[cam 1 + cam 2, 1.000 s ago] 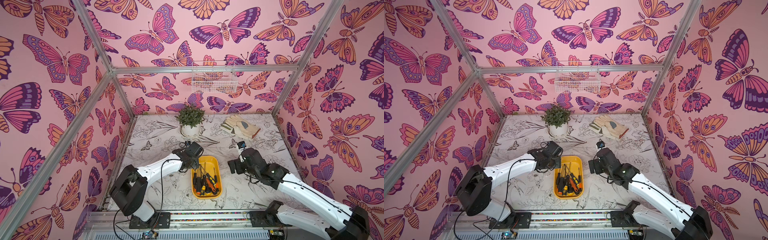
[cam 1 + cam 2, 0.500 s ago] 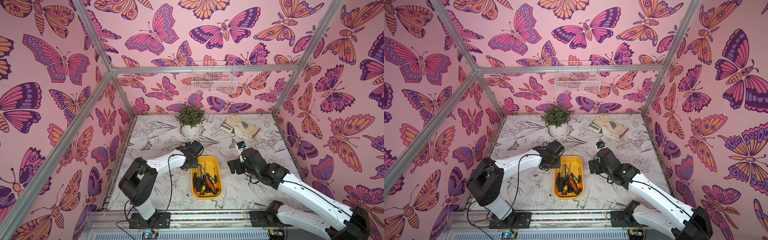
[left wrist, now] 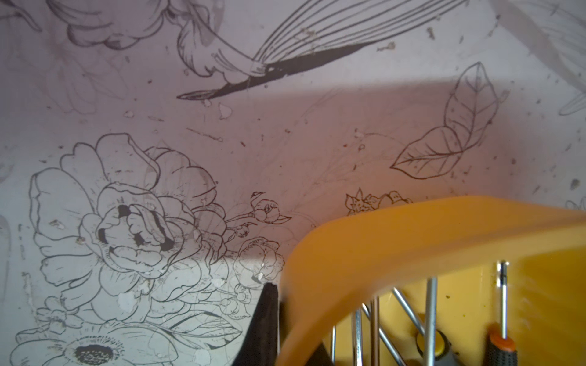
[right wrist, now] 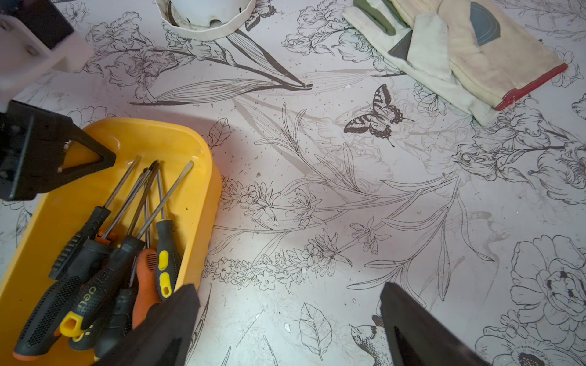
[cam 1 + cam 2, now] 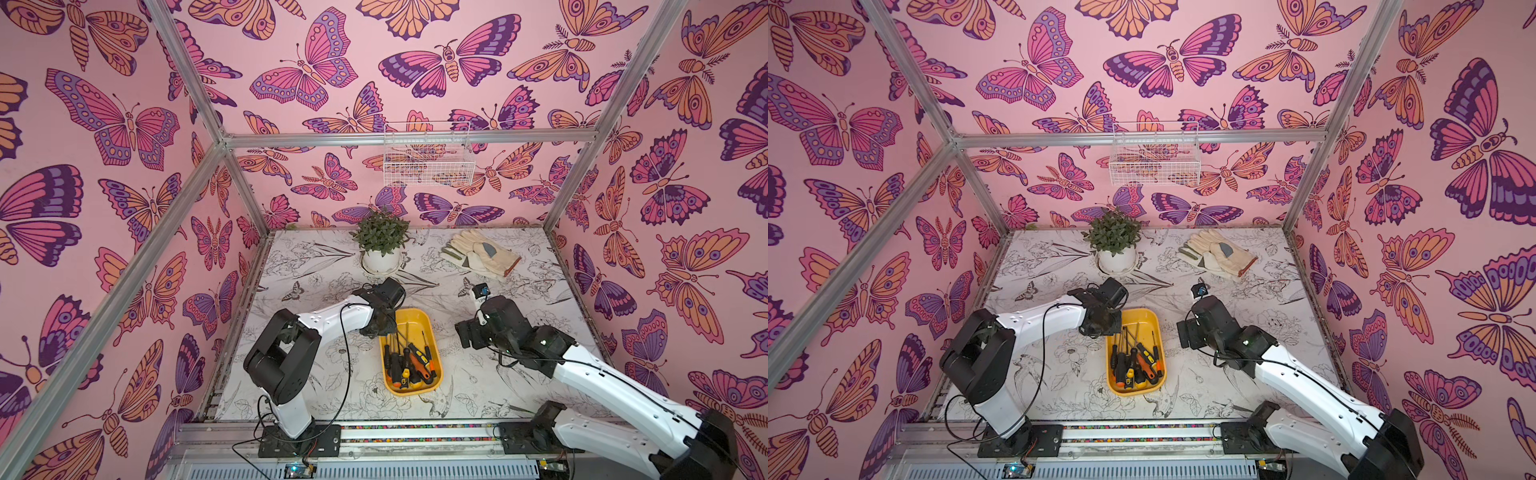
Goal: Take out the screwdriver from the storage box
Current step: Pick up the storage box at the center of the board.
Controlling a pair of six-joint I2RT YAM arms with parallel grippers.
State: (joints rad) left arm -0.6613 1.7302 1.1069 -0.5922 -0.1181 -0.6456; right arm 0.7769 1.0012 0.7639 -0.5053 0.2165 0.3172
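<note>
The yellow storage box (image 5: pixel 412 317) (image 5: pixel 1140 317) lies mid-table and holds several screwdrivers (image 5: pixel 409 361) (image 5: pixel 1136 362) (image 4: pixel 104 269) with black, orange and yellow handles. My left gripper (image 5: pixel 381 328) (image 5: pixel 1109 328) (image 3: pixel 283 304) is shut on the box's rim (image 3: pixel 364 240) at its far left corner. One finger (image 3: pixel 269 317) is outside the wall and the other (image 4: pixel 92 158) is inside. My right gripper (image 5: pixel 463 336) (image 5: pixel 1185 338) (image 4: pixel 288 288) hangs open over bare table just right of the box, holding nothing.
A potted plant (image 5: pixel 380 241) stands at the back of the table, and a pair of work gloves (image 5: pixel 482 253) (image 4: pixel 459 54) lies at the back right. A white wire basket (image 5: pixel 428 160) hangs on the rear wall. Metal frame posts edge the cell.
My left gripper has closed onto the box's far left corner, and the left arm's elbow has drawn in toward its base. The right arm has hardly moved.
</note>
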